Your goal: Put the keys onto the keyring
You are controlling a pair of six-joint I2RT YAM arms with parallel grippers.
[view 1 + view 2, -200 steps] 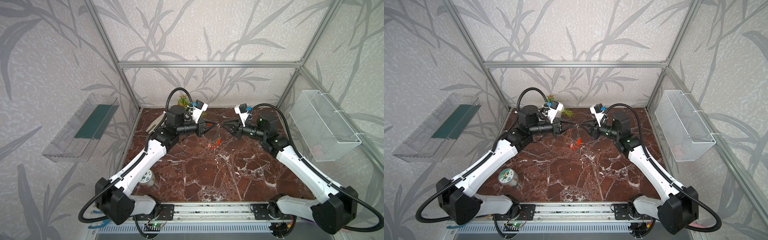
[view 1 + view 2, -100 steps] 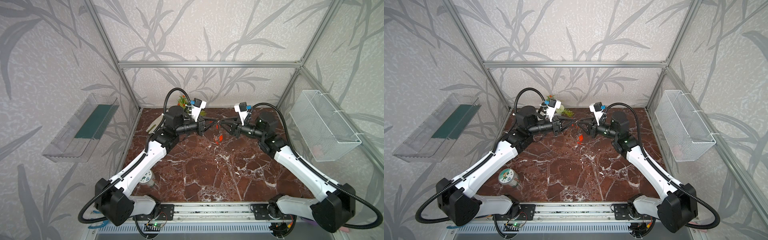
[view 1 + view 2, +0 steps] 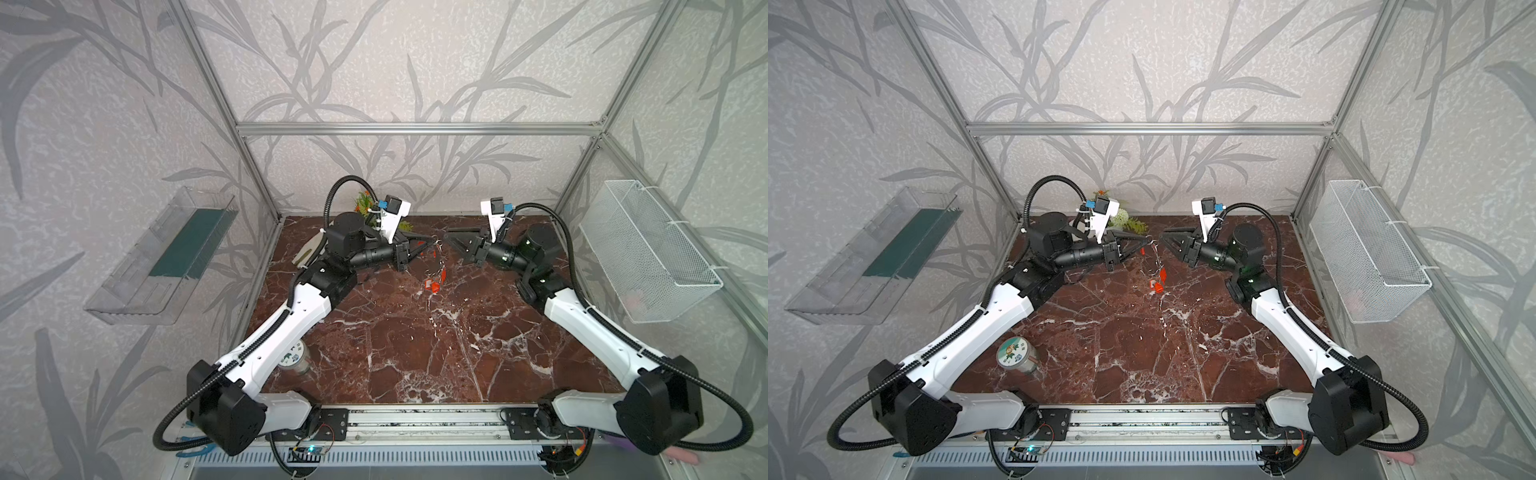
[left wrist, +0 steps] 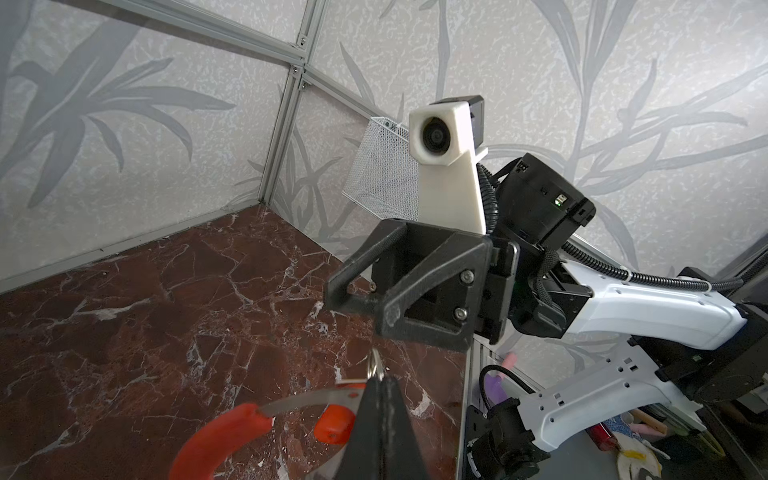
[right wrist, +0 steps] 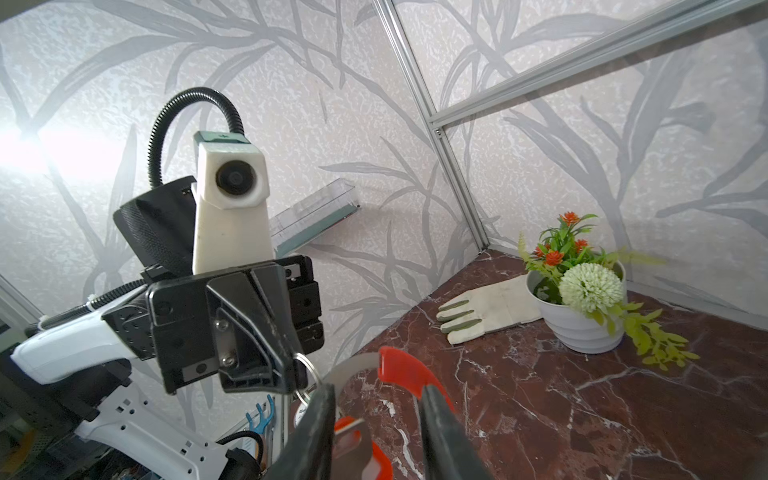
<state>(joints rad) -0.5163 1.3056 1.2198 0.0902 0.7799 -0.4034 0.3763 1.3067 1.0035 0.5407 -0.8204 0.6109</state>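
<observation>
Red-sleeved keyring (image 4: 216, 436) hangs over the far middle of the tabletop (image 3: 415, 353), pinched by the tight-closed left gripper (image 4: 380, 386), tagged keys (image 3: 1157, 284) dangling, right gripper (image 5: 376, 397) part-open beside the ring; threading looks unfinished, so next probably the right gripper moves back in and closes at the ring.

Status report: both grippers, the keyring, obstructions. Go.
Left gripper: jaws shut on the keyring, lifted. Right gripper: jaws open, close by. Keys hang below it. Flowerpot and glove sit apart, at the back.

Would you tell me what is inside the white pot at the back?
The white pot holds a plant: a round white bloom, orange flowers, green leaves. The leaves and bloom hide whatever fills the pot.
</observation>
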